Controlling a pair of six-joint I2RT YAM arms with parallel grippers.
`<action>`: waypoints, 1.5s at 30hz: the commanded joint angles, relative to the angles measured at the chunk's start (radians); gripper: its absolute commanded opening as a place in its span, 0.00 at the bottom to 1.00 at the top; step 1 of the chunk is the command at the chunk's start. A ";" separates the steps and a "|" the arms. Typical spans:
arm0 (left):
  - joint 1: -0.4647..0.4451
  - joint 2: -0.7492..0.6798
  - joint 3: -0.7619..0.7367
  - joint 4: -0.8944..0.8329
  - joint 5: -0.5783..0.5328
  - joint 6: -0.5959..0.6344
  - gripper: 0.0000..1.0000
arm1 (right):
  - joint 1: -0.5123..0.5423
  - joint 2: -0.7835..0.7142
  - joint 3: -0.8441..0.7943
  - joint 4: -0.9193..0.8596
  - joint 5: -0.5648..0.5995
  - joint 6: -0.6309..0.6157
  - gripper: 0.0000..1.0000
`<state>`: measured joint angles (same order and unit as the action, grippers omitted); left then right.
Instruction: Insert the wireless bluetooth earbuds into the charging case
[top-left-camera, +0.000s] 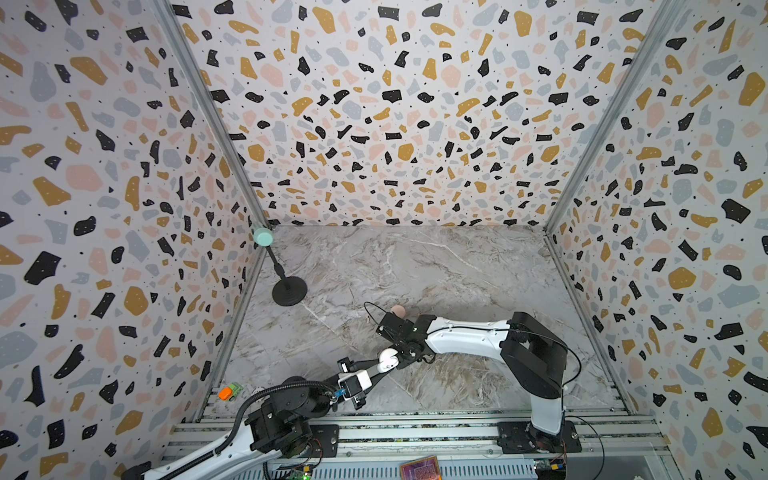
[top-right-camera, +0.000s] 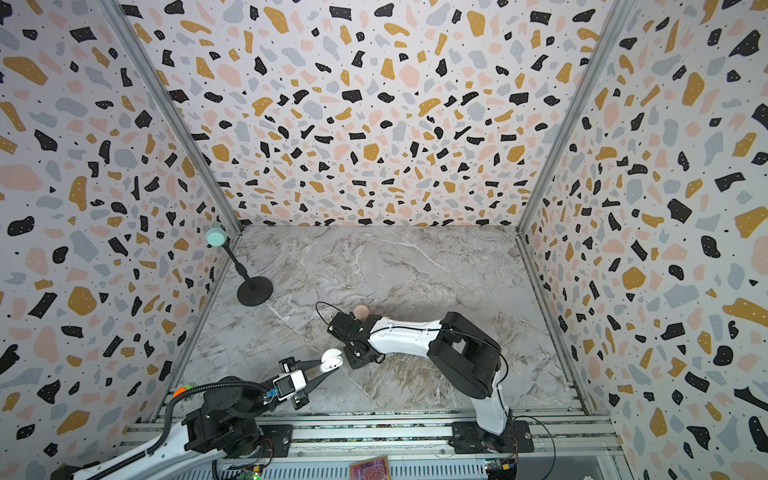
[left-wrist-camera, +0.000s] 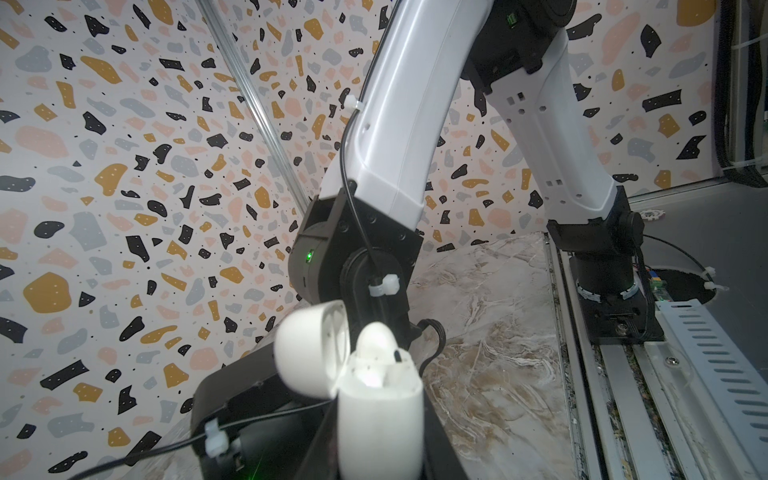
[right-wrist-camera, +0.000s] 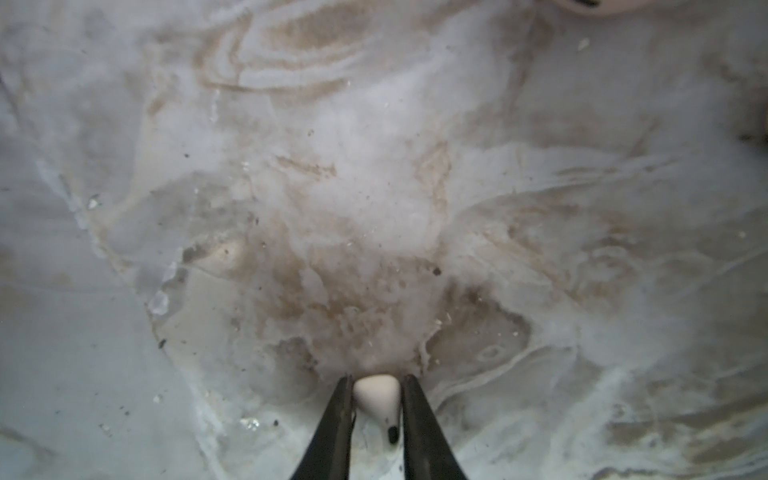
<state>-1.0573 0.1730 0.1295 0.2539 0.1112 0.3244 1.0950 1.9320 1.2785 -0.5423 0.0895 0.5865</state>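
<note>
at far left a black round-footed stand (top-left-camera: 289, 291) with a teal cap sits by the wall, no part of this job. next, the left gripper (top-left-camera: 380, 368) is clamped on the white charging case (left-wrist-camera: 380, 415), a smooth, rounded, glossy plastic shell held up off the veined marble table (top-left-camera: 457, 266). its hinged lid (left-wrist-camera: 309, 349) is flipped open. in the left wrist view a seated white earbud (left-wrist-camera: 376, 338) pokes up from the case's top.

to the right, the right gripper (right-wrist-camera: 377, 380) is down at the tabletop. its thin black fingers pinch both sides of a loose white earbud (right-wrist-camera: 376, 399), a tiny slick bulb with a short stem. beyond its wrist lies a pale pink case (top-left-camera: 398, 310).

the step in hand, i judge, is picking up this second bud. next it needs a lift, then the stem lined up with the free well. the bud is small and slippery, so the grip should be gentle and centred.
</note>
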 joint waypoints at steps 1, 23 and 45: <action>-0.007 -0.009 -0.010 0.034 -0.008 0.007 0.00 | -0.003 0.041 -0.016 -0.081 -0.015 0.014 0.21; -0.007 -0.003 -0.009 0.035 -0.012 0.010 0.00 | -0.003 -0.092 -0.045 -0.044 0.022 0.030 0.13; -0.007 0.029 -0.006 0.042 -0.013 -0.003 0.00 | -0.011 -0.376 -0.186 0.080 0.083 0.043 0.11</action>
<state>-1.0573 0.1982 0.1295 0.2543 0.1036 0.3260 1.0885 1.6161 1.1027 -0.4744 0.1440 0.6170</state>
